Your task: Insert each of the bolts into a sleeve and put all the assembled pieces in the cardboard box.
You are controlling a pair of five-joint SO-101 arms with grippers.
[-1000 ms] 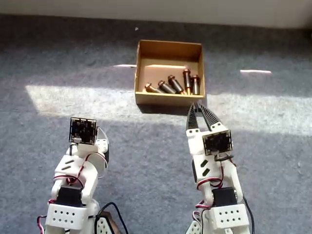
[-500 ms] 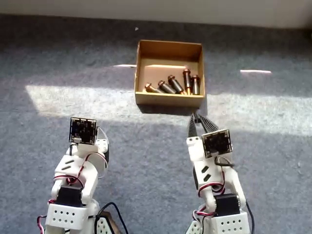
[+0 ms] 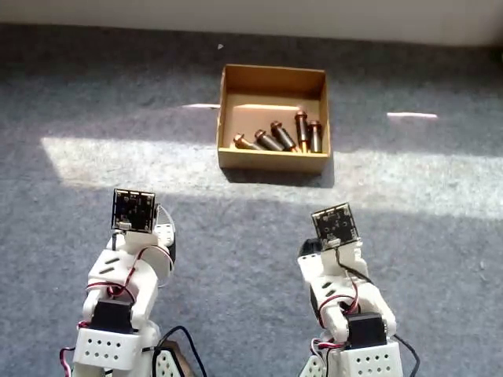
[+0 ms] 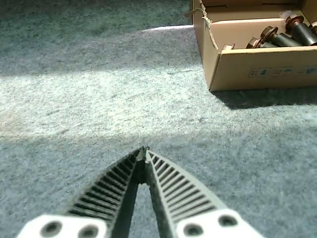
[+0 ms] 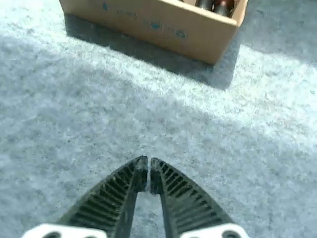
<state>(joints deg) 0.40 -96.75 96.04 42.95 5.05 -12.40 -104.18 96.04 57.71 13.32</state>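
Looks finished: five assembled pieces [image 3: 277,136] inside cardboard box [image 3: 271,161]; left gripper [image 4: 144,150], right gripper [image 5: 148,162] near it, pinched closed, empty.

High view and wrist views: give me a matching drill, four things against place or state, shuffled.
Things:
1. cardboard box
2. assembled pieces
3. right arm's jaws
4. carpet

Place or state:
A. shut, empty, above the carpet
B. grey, with a sunlit band across it
C. open-topped, on the carpet ahead of both arms
D. lying side by side inside the box

Pairs: 1-C, 2-D, 3-A, 4-B
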